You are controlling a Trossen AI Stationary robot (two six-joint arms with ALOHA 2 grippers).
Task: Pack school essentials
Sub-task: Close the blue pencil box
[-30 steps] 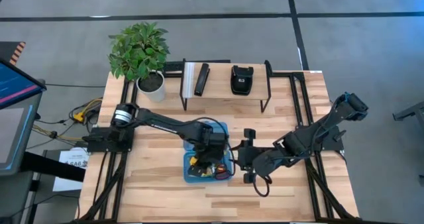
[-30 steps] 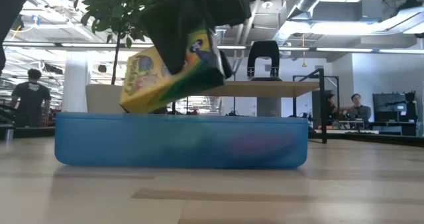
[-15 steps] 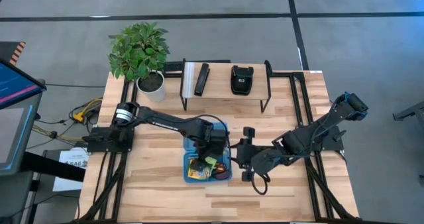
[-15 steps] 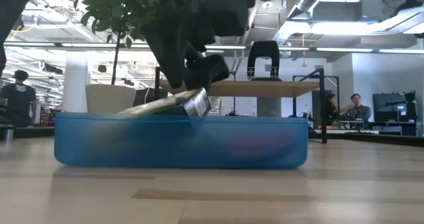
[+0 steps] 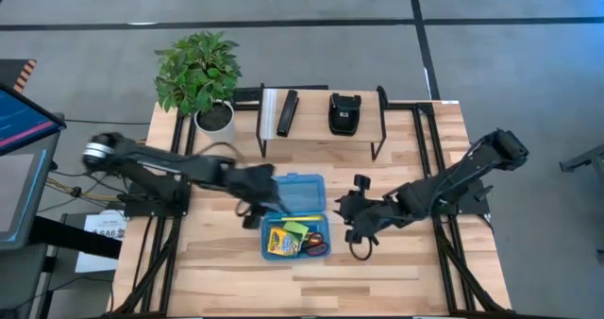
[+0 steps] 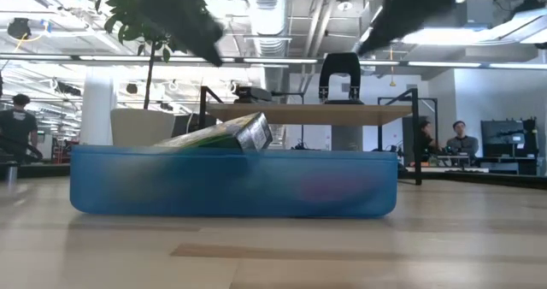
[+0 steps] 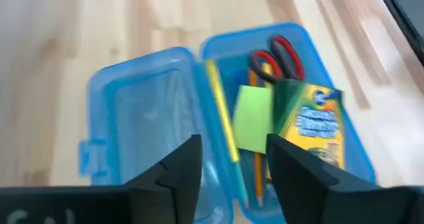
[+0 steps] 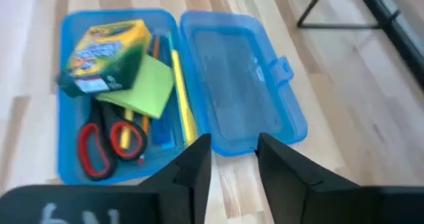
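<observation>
your left gripper [image 7: 228, 168] part open, empty, above blue case [image 7: 132, 111]; crayon box [image 7: 311, 128] lies inside. right gripper [image 8: 233, 159] part open, empty, near case.

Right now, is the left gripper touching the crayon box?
Apart. The high view shows the left gripper beside the case, away from the crayon box lying inside.

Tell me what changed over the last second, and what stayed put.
The left gripper let go of the crayon box, which now lies in the blue case propped on the other supplies, and pulled away to the case's left. The right gripper moved lower, empty. The case, scissors, sticky-note pad and pencils inside stayed where they were.
</observation>
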